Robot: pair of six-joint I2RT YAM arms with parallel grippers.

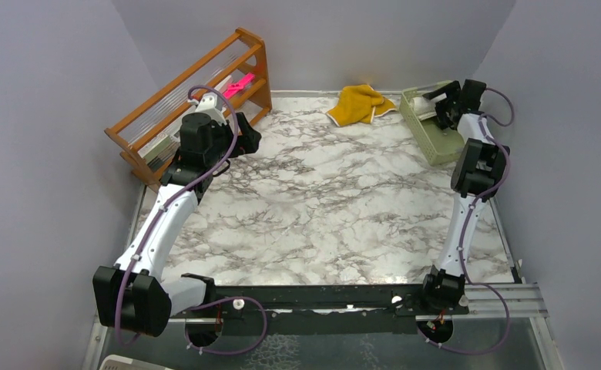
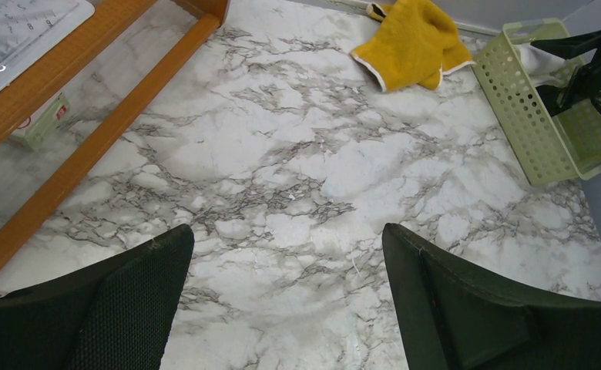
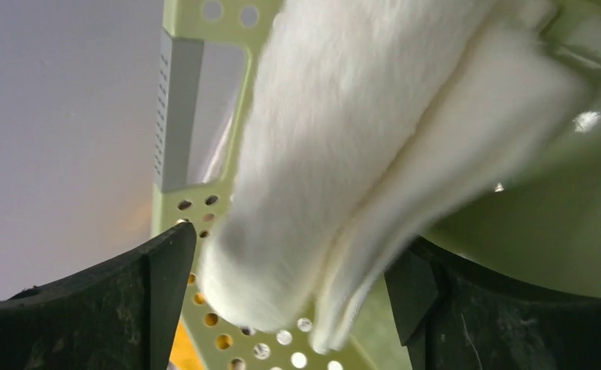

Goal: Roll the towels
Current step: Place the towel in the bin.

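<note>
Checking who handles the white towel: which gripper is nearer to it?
Right. The right gripper is at the green basket with the white towel between its fingers; the left gripper hangs across the table by the wooden rack.

Lavender walls [image 1: 43, 100], marble tabletop [image 1: 328, 212], wooden rack [image 1: 260, 73]

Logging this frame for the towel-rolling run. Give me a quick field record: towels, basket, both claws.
yellow towel: crumpled, unrolled, at far edge of table, left of basket
white towel: bundled, in the basket
left claw: open, empty, over bare table near wooden rack
right claw: open, at the basket, fingers either side of white towel
</note>
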